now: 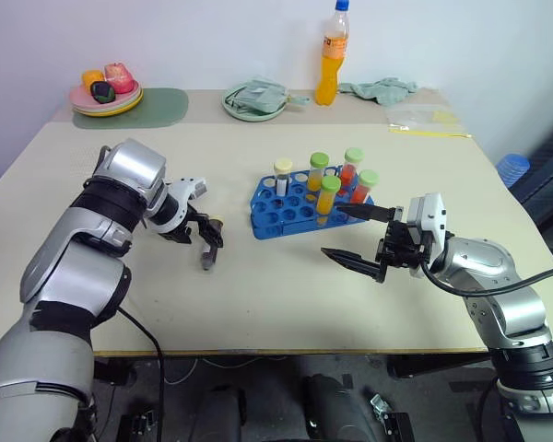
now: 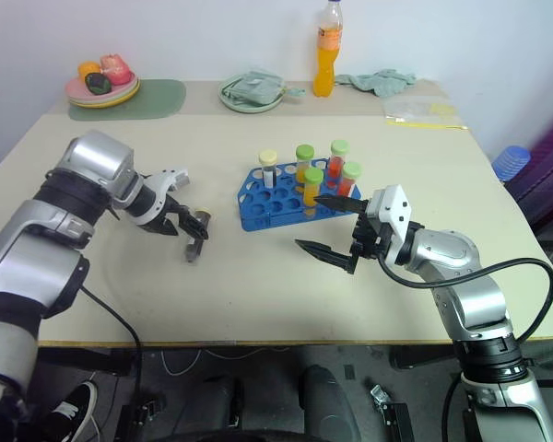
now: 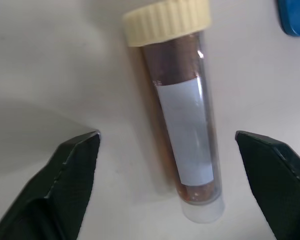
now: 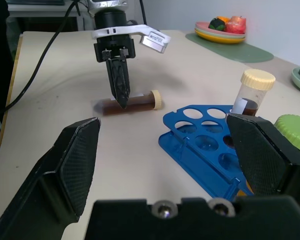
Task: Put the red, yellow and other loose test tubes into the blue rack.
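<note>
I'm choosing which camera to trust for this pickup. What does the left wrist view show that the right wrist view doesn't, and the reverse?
Left wrist view alone: the white label on the lying clear plastic tube with brown contents and cream cap, seen between the open left gripper.

Right wrist view alone: the open right gripper, a standing cream-capped tube, and a plate of fruit.

Shared: the lying tube, the left gripper, the bright blue plastic rack and the beige tabletop.
</note>
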Controlling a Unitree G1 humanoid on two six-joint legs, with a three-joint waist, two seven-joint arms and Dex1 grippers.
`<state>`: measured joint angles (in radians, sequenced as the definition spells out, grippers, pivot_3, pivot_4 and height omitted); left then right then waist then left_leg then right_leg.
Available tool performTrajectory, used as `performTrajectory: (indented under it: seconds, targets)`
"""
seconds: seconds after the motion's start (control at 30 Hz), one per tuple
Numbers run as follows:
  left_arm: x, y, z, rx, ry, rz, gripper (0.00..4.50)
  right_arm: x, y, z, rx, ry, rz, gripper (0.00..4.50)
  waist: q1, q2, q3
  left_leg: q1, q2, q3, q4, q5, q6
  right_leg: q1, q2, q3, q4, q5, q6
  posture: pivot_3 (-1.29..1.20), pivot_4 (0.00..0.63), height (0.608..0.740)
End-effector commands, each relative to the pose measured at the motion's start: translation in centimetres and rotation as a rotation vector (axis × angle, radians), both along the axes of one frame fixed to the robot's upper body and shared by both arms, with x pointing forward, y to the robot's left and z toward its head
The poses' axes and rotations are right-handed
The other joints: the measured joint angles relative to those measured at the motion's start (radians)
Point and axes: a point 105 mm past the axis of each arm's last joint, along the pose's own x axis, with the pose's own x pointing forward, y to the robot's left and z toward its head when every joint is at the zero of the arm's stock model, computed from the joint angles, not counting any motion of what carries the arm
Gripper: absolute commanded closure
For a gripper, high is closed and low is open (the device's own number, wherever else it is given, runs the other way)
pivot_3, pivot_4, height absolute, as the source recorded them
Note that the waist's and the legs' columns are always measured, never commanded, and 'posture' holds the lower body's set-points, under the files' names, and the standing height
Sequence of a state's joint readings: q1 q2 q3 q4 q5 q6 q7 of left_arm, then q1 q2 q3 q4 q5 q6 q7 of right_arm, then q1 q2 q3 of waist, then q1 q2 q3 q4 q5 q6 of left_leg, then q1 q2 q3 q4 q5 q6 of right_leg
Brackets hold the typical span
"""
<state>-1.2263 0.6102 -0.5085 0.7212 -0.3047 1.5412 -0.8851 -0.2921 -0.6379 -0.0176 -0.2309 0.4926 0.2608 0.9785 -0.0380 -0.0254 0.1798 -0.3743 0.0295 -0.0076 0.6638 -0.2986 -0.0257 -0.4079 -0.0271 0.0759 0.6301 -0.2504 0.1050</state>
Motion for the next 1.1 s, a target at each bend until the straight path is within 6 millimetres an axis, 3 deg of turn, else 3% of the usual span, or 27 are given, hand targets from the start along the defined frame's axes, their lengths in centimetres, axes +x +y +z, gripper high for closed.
performTrajectory:
  seconds: [0.03, 0.17, 0.33, 0.43, 0.53, 0.6, 0.73, 0.83, 0.9, 0.97, 1.1]
  targets:
    - [-0.5, -0.6, -0.7, -0.037, 0.027, 0.009, 1.85, -0.2, -0.1, 1.0, -0.001, -0.05, -0.005, 0.0, 0.001, 0.0, 0.0, 0.0, 0.0, 0.0, 0.0, 0.0, 0.0, 0.0, 0.0, 0.0, 0.0, 0.0, 0.0, 0.0, 0.15, 0.74]
    - [-0.2, -0.6, -0.4, -0.048, 0.009, 0.039, 3.69, 0.1, -0.2, 1.0, -0.001, -0.053, -0.014, 0.0, 0.001, 0.0, 0.0, 0.0, 0.0, 0.0, 0.0, 0.0, 0.0, 0.0, 0.0, 0.0, 0.0, 0.0, 0.0, 0.0, 0.15, 0.74]
    - [0.6, -0.1, 0.3, -0.041, -0.067, 0.051, 3.72, 0.2, -0.2, 1.0, -0.006, -0.058, -0.016, 0.0, -0.001, 0.0, 0.0, 0.0, 0.0, 0.0, 0.0, 0.0, 0.0, 0.0, 0.0, 0.0, 0.001, 0.0, 0.0, 0.0, 0.15, 0.74]
    - [1.9, 0.6, 3.1, -0.017, -0.331, -0.014, 3.72, 0.2, -0.6, 0.9, -0.008, -0.06, -0.039, 0.0, -0.005, 0.0, 0.0, 0.0, 0.0, 0.0, 0.0, 0.0, 0.0, 0.0, 0.0, 0.0, 0.001, 0.0, 0.0, 0.0, 0.15, 0.74]
    - [1.8, 0.8, 5.1, -0.015, -0.569, -0.087, 3.72, 0.1, -1.2, 0.9, -0.003, -0.061, -0.068, 0.0, -0.005, 0.0, 0.0, -0.001, 0.001, 0.0, 0.0, 0.0, -0.001, -0.002, 0.0, 0.0, 0.002, 0.0, 0.0, 0.0, 0.15, 0.74]
    - [1.0, -0.6, 6.6, -0.11, -0.777, -0.188, 3.72, 0.1, -1.8, 1.0, 0.011, -0.047, -0.095, 0.0, 0.0, 0.0, 0.0, 0.0, 0.001, 0.0, 0.0, 0.001, -0.001, -0.001, -0.001, 0.001, 0.002, 0.0, 0.0, 0.0, 0.15, 0.74]
    - [-0.6, -0.6, 8.1, -0.179, -1.088, -0.223, 3.72, 0.0, -2.8, 1.3, 0.055, -0.028, -0.16, 0.0, 0.017, 0.0, 0.0, -0.001, 0.001, 0.001, 0.0, 0.003, -0.005, -0.001, -0.004, 0.001, 0.001, 0.001, 0.0, 0.0, 0.15, 0.74]
    - [-1.9, -2.3, 7.5, -0.147, -1.31, -0.351, 3.72, 0.3, -3.0, 1.2, 0.049, -0.033, -0.189, 0.0, 0.026, 0.0, -0.001, 0.0, 0.001, 0.002, 0.0, 0.003, -0.005, 0.0, -0.004, 0.001, 0.0, 0.001, -0.001, 0.0, 0.15, 0.74]
    - [-2.9, -4.5, 5.7, -0.088, -1.354, -0.569, 3.72, 0.7, -2.7, 1.1, 0.035, -0.045, -0.199, 0.0, 0.03, 0.0, -0.001, 0.0, 0.0, 0.002, 0.0, 0.003, -0.005, 0.001, -0.004, 0.001, -0.001, 0.0, -0.001, 0.0, 0.15, 0.74]
    - [-2.9, -6.2, 5.2, -0.065, -1.418, -0.641, 3.72, 1.2, -2.4, 1.4, 0.037, -0.058, -0.206, 0.0, 0.032, 0.0, -0.001, 0.0, -0.001, 0.002, 0.0, 0.003, -0.006, 0.001, -0.004, 0.001, -0.001, -0.001, -0.004, 0.0, 0.15, 0.74]
    - [-1.7, -7.7, 7.0, -0.223, -1.493, -0.505, 3.72, 1.2, -2.5, 1.4, 0.043, -0.033, -0.21, 0.0, 0.03, -0.001, -0.001, -0.001, -0.001, 0.002, 0.001, 0.003, -0.005, 0.001, -0.004, 0.001, -0.002, 0.0, -0.002, 0.0, 0.15, 0.74]
